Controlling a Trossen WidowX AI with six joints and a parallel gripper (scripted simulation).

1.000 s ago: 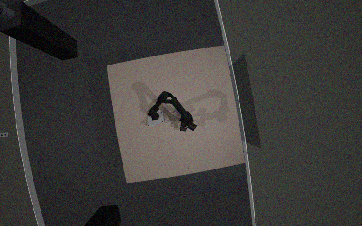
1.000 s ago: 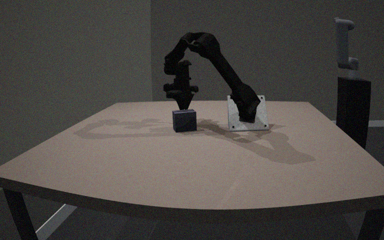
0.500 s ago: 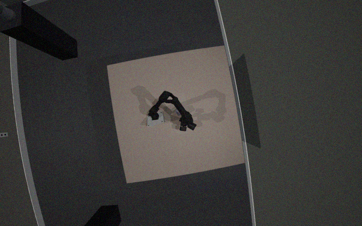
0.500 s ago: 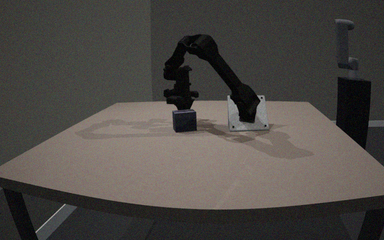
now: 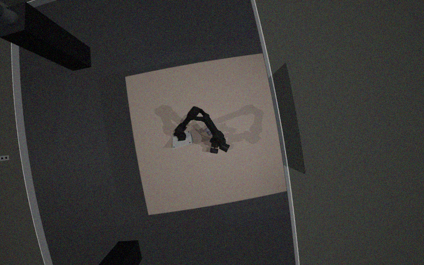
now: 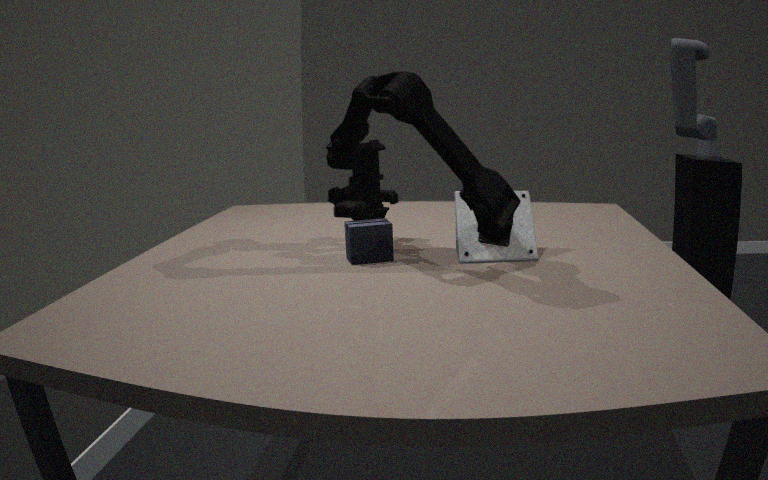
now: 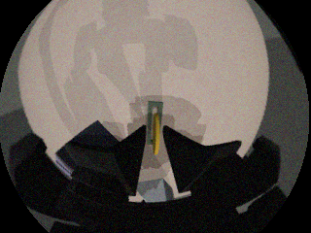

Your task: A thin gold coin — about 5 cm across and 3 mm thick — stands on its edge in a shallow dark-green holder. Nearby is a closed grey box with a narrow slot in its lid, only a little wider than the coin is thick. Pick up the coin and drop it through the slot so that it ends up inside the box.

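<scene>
Counting from the top view: one black arm [image 5: 200,120], one pale base plate [image 5: 182,141], one square tan table [image 5: 203,187]. The arm folds up from the plate, peaks toward 12 o'clock, then drops to the gripper [image 5: 218,149] at about 4 o'clock from the plate. Coin and holder are too small to make out here. Dark floor surrounds the table; a pale curved line runs down each side.

Exterior view: one dark box [image 6: 368,240] stands on the table, at 9 o'clock from the base plate. The elbow is high and the wrist points straight down, with the gripper low, right at the box's top edge; I cannot tell whether it is over the box or behind it. Grey walls; one dark pillar [image 6: 706,220] at 3 o'clock.

Wrist view: one gold coin [image 7: 155,136], edge-on and upright in one green holder [image 7: 155,109]. Two fingers straddle the coin, partly closed, not clamped on it. Arm shadows cross the tan surface toward 12 o'clock.
</scene>
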